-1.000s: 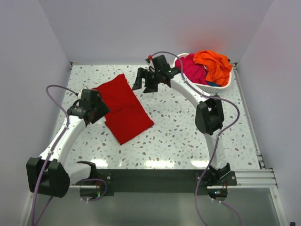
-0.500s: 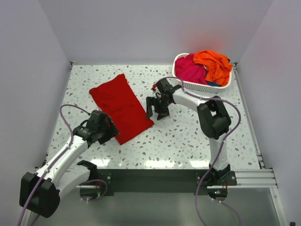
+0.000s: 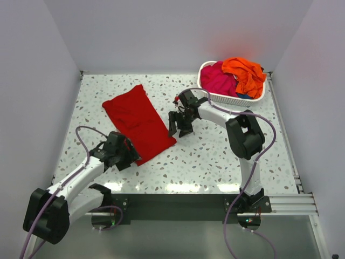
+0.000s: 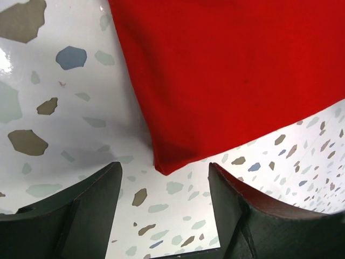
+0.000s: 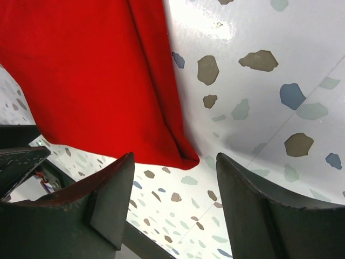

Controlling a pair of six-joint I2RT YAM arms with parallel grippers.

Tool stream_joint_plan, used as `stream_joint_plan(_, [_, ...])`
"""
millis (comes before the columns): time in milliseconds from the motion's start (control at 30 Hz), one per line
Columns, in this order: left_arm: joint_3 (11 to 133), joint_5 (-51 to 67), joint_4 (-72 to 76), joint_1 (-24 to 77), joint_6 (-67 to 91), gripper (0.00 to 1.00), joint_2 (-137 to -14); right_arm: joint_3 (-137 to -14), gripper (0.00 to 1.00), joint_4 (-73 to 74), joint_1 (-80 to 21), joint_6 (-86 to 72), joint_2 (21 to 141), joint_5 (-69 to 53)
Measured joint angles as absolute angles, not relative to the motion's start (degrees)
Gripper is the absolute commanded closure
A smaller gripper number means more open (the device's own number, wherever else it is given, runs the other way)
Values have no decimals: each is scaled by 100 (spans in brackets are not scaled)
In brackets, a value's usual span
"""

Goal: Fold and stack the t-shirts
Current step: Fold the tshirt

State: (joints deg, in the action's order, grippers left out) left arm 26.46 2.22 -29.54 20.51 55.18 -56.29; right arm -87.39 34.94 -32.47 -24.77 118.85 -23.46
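Left claw [image 4: 164, 164]: released, jaws apart and low over the table. Near corner of the red shirt sits just ahead of the gap, not pinched.
Right claw [image 5: 175, 156]: also released, jaws apart, empty. It hangs at the shirt's right edge, with that corner tip just ahead of the gap.
Table [image 3: 215, 154]: speckled top; carries the shirt on the left half and the basket at the far right corner.
Red shirt [image 3: 137, 121]: flat on the table, a long strip lying diagonally from far left to near centre. No sleeves show, so I judge it part-folded lengthwise.
Basket [image 3: 232, 99]: white, slatted, well apart from both claws.
Pink shirt [image 3: 218, 80]: bunched in the basket's left side.
Orange shirt [image 3: 245, 73]: crumpled on top, on the right side, spilling over the rim.
Done: one shirt out, spread and narrowed.
Left: cross-fold of the red shirt, probably from the near end where both claws wait. Then the basket shirts to fold, then the stack. Early in the job, by my reckoning.
Hidden: layers under the red shirt cannot be counted. Basket contents below the top two show only as a bit of dark blue cloth. Wrist views show only the shirt's corners.
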Motion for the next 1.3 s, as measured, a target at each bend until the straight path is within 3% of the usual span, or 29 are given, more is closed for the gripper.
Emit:
stream_joint_plan(433, [2523, 322, -2408, 2078, 5599, 36, -6058, -8514, 52, 3531, -3424, -2432, 11885, -2349])
stream_joint_plan(633, [2543, 327, -2206, 2082, 5599, 46, -6246, -8547, 68, 3594, -3476, -2401, 11952, -2342])
stream_joint_plan(867, [2613, 340, -2040, 2095, 5522, 53, -6504, -8646, 98, 3721, -3476, -2392, 12127, -2300])
stream_joint_plan(1300, [3048, 263, -1793, 2738, 5231, 53, -7183, -7905, 100, 3815, -3369, -2440, 11598, -2043])
